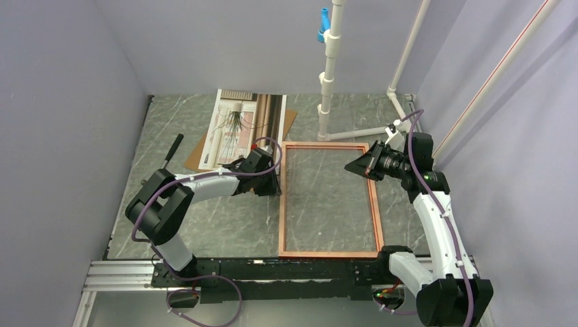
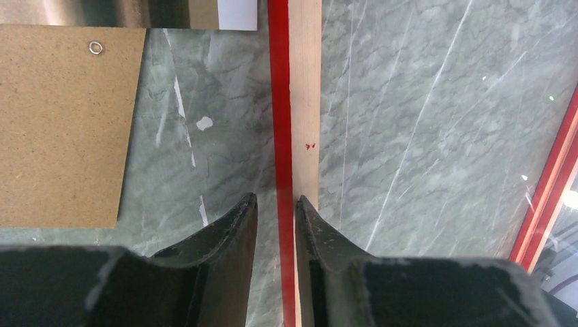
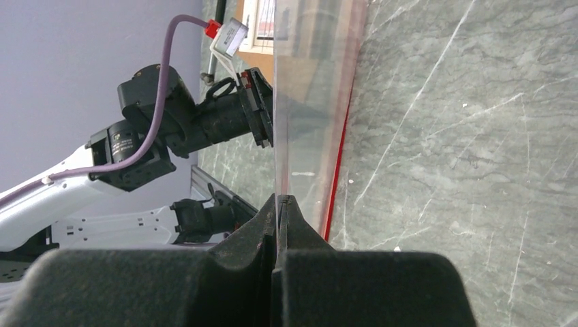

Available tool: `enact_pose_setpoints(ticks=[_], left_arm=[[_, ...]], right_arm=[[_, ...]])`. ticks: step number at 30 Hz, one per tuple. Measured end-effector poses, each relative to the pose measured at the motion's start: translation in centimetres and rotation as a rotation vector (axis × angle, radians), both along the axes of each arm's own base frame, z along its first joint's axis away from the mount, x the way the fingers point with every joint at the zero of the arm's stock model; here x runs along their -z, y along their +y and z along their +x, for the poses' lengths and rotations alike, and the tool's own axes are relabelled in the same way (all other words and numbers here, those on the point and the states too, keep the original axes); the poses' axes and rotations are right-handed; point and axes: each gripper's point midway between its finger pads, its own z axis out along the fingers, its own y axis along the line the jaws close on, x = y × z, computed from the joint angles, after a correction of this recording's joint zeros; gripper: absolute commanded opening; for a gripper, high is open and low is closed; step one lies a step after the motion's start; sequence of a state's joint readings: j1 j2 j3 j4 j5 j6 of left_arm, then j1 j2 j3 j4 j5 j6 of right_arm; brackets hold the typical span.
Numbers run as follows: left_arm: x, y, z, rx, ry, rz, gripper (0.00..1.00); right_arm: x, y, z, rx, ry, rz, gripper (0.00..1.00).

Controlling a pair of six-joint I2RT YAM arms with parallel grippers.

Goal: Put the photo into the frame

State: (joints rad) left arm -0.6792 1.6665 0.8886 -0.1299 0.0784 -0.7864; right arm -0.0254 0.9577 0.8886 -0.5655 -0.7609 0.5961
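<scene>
Your left gripper (image 2: pixel 276 204) is narrowly spread astride the left rail of the frame (image 1: pixel 281 218), not yet clamped. Your right gripper (image 3: pixel 278 201) is pressed together on the edge of the clear pane, well above the table, probably to hold it up. The photo (image 1: pixel 249 126) waits at the tabletop's far edge, on the brown board (image 2: pixel 61 122).

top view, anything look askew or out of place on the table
The plain brown backing board lies skewed under the large rectangular plant photo at the back left, corners poking out at an angle on both sides. The thin copper-edged rectangular frame lies flat and square.
</scene>
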Motion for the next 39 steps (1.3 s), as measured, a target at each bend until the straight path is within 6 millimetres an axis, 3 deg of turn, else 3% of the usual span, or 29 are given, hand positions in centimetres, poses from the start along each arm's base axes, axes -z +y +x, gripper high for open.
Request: enact_pose_setpoints(ticks=[20, 39], left_arm=[[-0.1, 0.3, 0.2, -0.006, -0.007, 0.02, 0.28], [-0.1, 0.2, 0.3, -0.006, -0.003, 0.027, 0.24]], right_arm=[[2.2, 0.0, 1.0, 0.008, 0.033, 0.037, 0.0], [0.4, 0.2, 0.9, 0.016, 0.009, 0.062, 0.0]])
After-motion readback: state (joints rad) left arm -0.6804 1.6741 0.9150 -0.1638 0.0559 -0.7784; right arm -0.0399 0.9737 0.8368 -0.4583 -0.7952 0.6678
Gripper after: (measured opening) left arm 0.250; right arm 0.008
